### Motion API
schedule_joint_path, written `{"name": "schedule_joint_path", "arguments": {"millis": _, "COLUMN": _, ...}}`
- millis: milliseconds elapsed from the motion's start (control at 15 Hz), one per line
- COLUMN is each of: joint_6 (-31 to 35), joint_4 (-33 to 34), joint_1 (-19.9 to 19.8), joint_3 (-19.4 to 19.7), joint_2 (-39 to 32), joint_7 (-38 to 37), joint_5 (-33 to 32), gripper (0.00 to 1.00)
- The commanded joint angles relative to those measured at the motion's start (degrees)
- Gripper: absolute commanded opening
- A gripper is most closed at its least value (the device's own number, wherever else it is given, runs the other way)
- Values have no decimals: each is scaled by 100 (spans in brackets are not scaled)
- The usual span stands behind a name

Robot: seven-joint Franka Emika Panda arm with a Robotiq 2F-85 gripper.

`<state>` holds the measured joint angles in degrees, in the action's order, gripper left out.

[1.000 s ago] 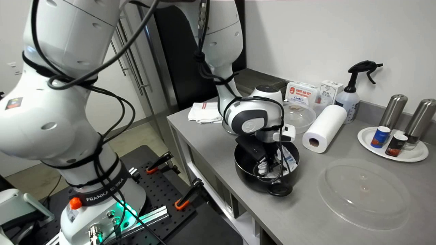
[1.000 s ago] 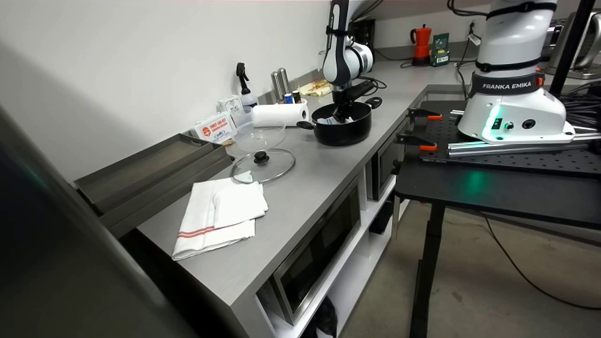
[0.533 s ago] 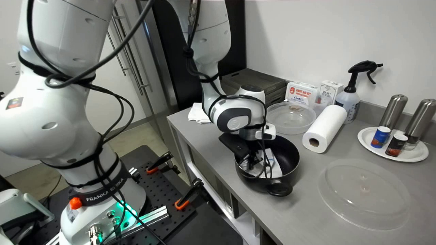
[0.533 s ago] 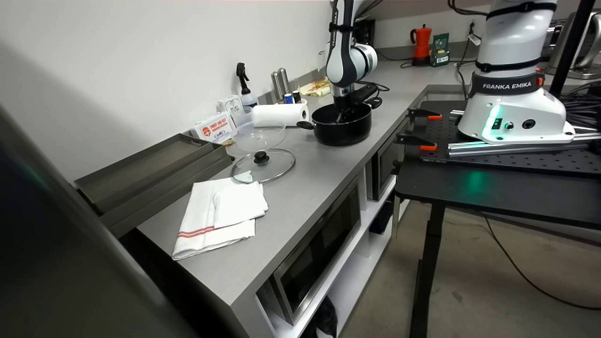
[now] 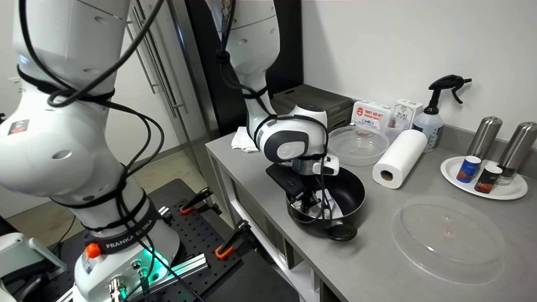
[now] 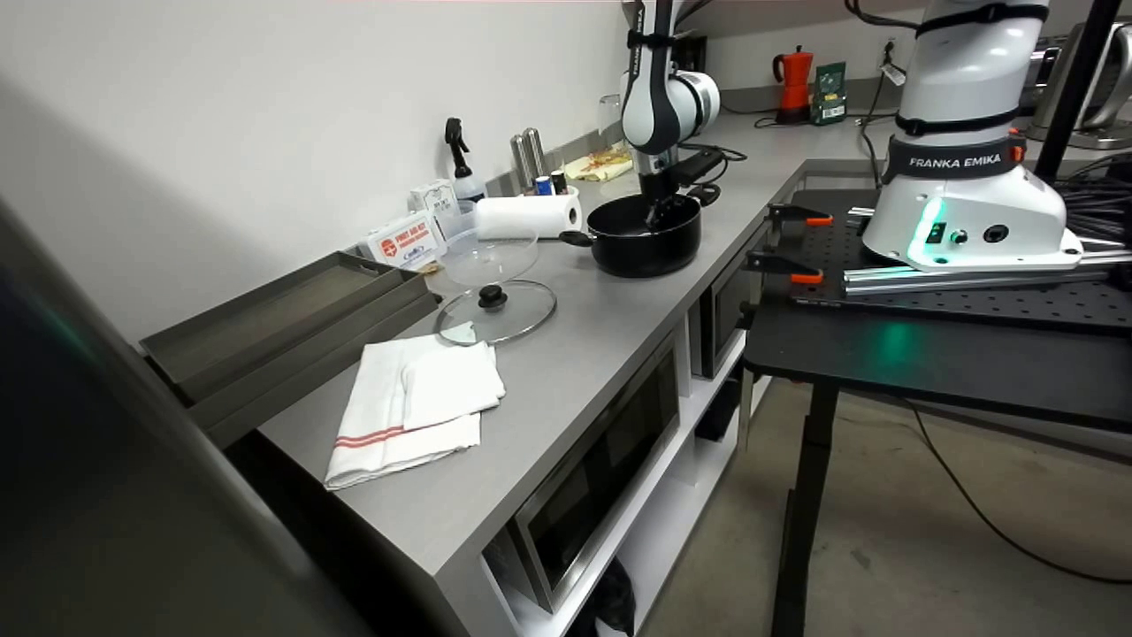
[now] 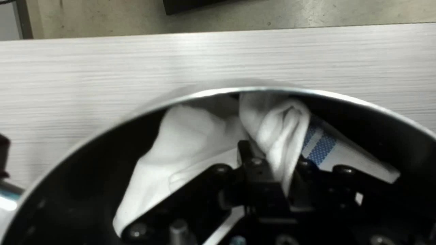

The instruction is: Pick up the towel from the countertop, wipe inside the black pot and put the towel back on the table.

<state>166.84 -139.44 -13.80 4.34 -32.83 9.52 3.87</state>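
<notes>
My gripper [image 7: 277, 177] is shut on a bunched fold of the towel [image 7: 190, 146], a white cloth with blue stripes. Both are down inside the black pot [image 5: 351, 191], beside the wall nearest the counter's front edge. The rest of the cloth spreads to both sides of the fingers over the pot's inside. In an exterior view a patch of the towel [image 5: 334, 209] shows behind the cables; elsewhere the wall of the black pot [image 6: 646, 257] hides it. The pot stands upright on the grey countertop [image 5: 377, 260], which is also the table.
A paper-towel roll [image 5: 400, 157] lies near the pot, with a clear container [image 5: 361, 147] behind it. A clear lid [image 5: 449, 247] lies on the worktop. Further along are a glass lid [image 6: 522, 318], folded white cloths [image 6: 411, 402] and grey trays [image 6: 274, 310].
The gripper has dragged the towel across the pot's inside toward the side by the counter's front edge. The pot has shifted slightly the same way in the last half second.
</notes>
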Motion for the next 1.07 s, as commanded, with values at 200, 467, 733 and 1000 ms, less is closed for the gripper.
{"name": "schedule_joint_path", "arguments": {"millis": 200, "joint_6": -166, "joint_4": 94, "joint_1": 153, "joint_3": 612, "joint_2": -16, "joint_7": -354, "joint_5": -189, "gripper": 3}}
{"name": "schedule_joint_path", "arguments": {"millis": 467, "joint_6": -157, "joint_4": 47, "joint_1": 126, "joint_3": 559, "joint_2": 25, "joint_7": -304, "joint_5": -177, "gripper": 3}}
{"name": "schedule_joint_path", "arguments": {"millis": 733, "joint_6": -186, "joint_4": -12, "joint_1": 49, "joint_3": 314, "joint_2": 84, "joint_7": -175, "joint_5": -133, "gripper": 3}}
{"name": "schedule_joint_path", "arguments": {"millis": 1000, "joint_6": -201, "joint_4": -43, "joint_1": 13, "joint_3": 88, "joint_2": 98, "joint_7": -113, "joint_5": -105, "gripper": 3}}
